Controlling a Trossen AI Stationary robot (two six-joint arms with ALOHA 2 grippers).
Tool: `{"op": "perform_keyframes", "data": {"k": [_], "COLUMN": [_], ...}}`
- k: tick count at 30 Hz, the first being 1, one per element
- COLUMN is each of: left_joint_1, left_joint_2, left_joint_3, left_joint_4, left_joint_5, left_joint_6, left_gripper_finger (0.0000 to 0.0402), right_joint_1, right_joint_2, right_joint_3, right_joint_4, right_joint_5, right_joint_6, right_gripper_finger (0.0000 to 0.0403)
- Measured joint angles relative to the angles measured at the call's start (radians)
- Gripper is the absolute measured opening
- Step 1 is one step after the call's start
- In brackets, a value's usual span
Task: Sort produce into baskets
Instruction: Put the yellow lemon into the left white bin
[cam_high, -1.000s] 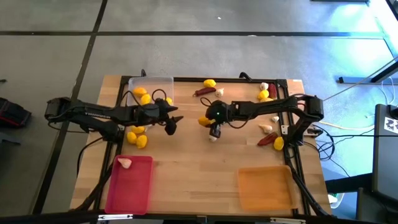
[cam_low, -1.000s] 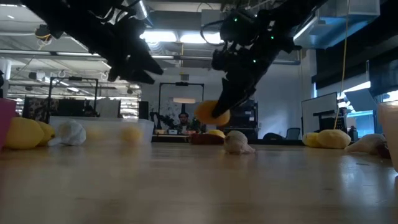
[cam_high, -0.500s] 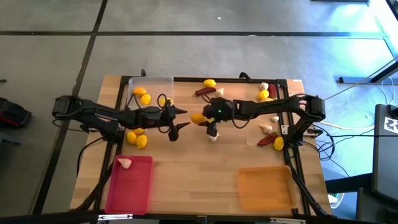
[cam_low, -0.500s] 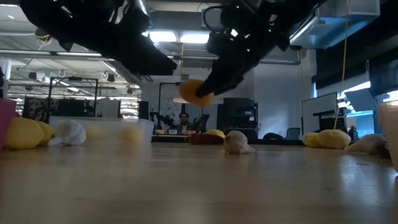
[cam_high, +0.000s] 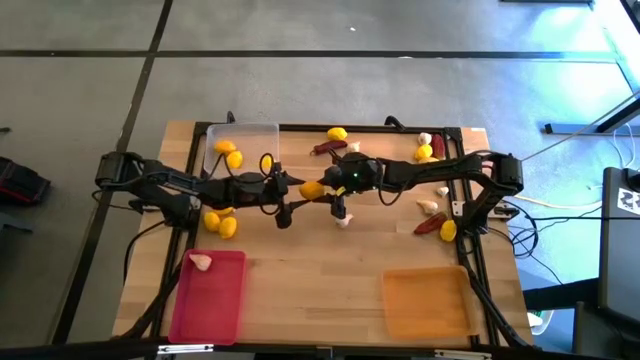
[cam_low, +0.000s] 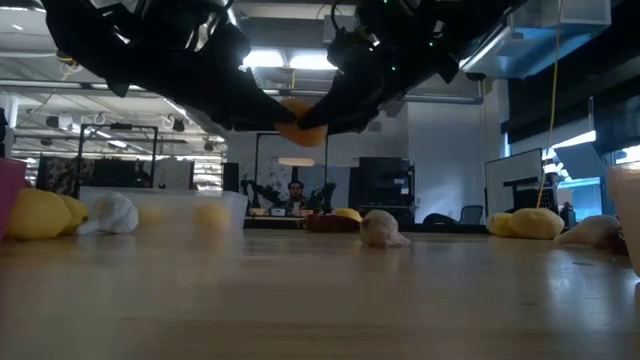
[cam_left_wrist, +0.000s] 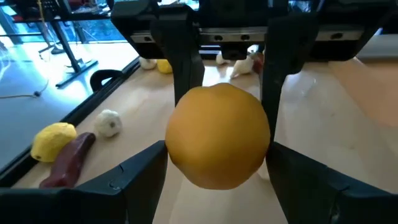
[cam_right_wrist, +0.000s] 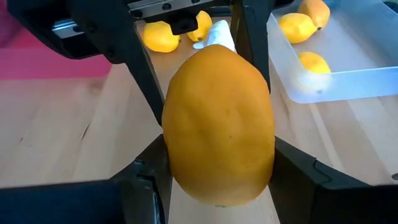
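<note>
From above, your two grippers meet mid-table for a handover: the round orange lemon-like fruit (cam_high: 312, 189) hangs between them, short of the clear squarish plastic tray (cam_high: 240, 146) holding yellow fruit. At table level the fruit is well above the wood. From the left wrist, your left gripper (cam_left_wrist: 217, 171) brackets the fruit, fingers wide. From the right wrist, your right gripper (cam_right_wrist: 217, 168) clamps it, partly open.
</note>
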Motion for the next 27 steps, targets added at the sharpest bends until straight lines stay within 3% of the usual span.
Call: {"op": "perform_keyframes", "data": {"k": [14,27], "left_joint_1": [-0.001,0.014], "left_joint_2": [0.000,0.000], "left_joint_3": [0.000,0.000], "left_joint_4": [0.009,0.028], "left_joint_5": [0.044,0.068], "left_joint_6": [-0.023,-0.054], "left_gripper_finger": [0.0230,0.0278], "right_joint_1": [0.007,0.007], "right_joint_2": [-0.002,0.000], "right_joint_3": [0.000,-0.001], "right_joint_4": [-0.004,0.022], "right_joint_5": [-0.014,-0.014], "right_joint_6": [0.004,-0.006], "right_gripper_finger": [0.0184,0.0184]}}
